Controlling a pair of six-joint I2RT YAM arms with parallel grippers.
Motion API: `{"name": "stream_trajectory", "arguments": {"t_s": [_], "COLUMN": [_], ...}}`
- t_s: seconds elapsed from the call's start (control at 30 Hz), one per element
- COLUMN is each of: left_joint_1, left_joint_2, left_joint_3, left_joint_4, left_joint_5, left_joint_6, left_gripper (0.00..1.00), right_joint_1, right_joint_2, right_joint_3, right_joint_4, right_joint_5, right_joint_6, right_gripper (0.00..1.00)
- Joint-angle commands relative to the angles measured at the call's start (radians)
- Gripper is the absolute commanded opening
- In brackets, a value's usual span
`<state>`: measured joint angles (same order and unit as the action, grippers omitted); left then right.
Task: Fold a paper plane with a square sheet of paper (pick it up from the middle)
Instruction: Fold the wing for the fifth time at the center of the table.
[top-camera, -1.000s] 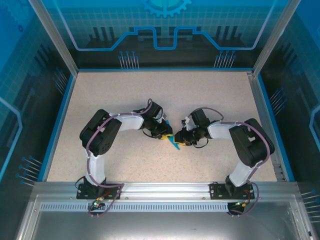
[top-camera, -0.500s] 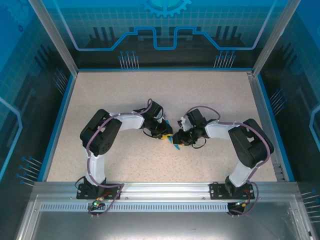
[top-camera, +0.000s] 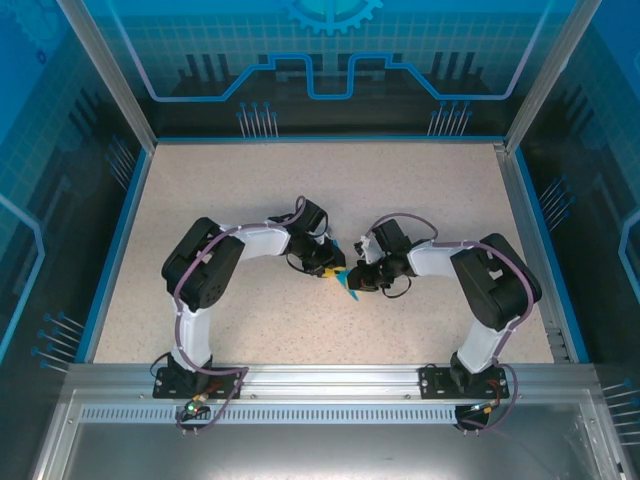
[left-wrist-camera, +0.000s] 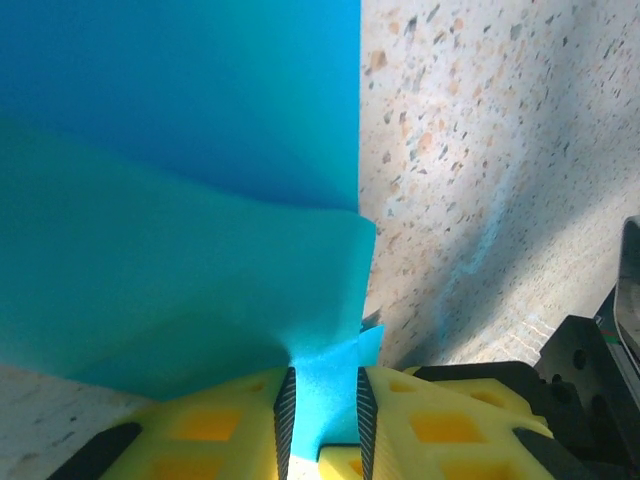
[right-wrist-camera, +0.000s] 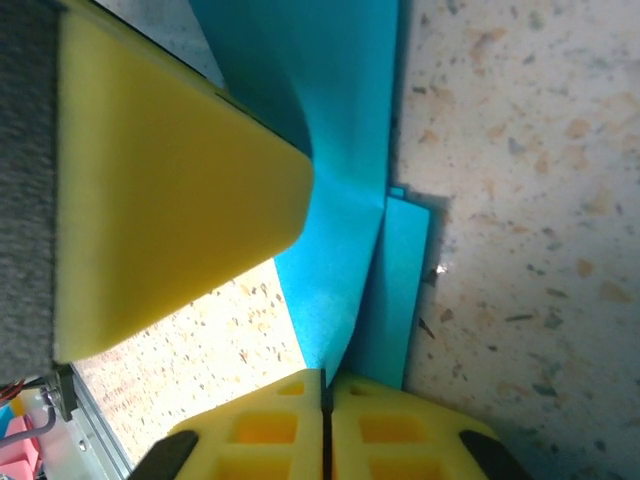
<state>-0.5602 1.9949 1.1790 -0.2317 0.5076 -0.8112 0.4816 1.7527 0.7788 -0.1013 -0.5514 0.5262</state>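
Top external view: at the middle of the speckled beige tabletop (top-camera: 220, 200), the 2 arms meet nose to nose over the thin, matte teal-blue paper sheet (top-camera: 350, 291), already partly folded. The left gripper (left-wrist-camera: 322, 400) is part open over a bunched flap. The right gripper (right-wrist-camera: 323, 385) pinches a neighbouring edge, likely bracing the sheet for a crease.

Legible text, labels, brands, numbers: none could be read on any surface; the one sign recorded was a pale-blue gear emblem (top-camera: 332, 12) above angular circuit-style lines (top-camera: 330, 96), printed on the rear blue panel (top-camera: 450, 40).
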Motion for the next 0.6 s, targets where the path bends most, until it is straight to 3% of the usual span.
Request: {"name": "stream_trajectory", "arguments": {"t_s": [0.0, 0.27, 0.57], "left_joint_1": [0.001, -0.001, -0.002], "left_joint_2": [0.014, -0.066, -0.043], "left_joint_3": [0.031, -0.030, -0.092], "left_joint_4": [-0.030, 0.102, 0.173], "left_joint_5": [-0.035, 0.046, 0.083], "left_joint_6": [0.022, 0.043, 0.026], "left_gripper": [0.28, 0.33, 0.32], "right_joint_1": [-0.016, -0.073, -0.093], "right_joint_2": [0.030, 0.040, 0.061], "right_joint_3": [-0.031, -0.067, -0.064], "right_joint_4": [0.049, 0.134, 0.124], "right_joint_5": [-0.045, -0.144, -0.161], "right_joint_6": [0.010, 0.076, 0.107], "right_gripper": [0.05, 0.01, 0.00]}}
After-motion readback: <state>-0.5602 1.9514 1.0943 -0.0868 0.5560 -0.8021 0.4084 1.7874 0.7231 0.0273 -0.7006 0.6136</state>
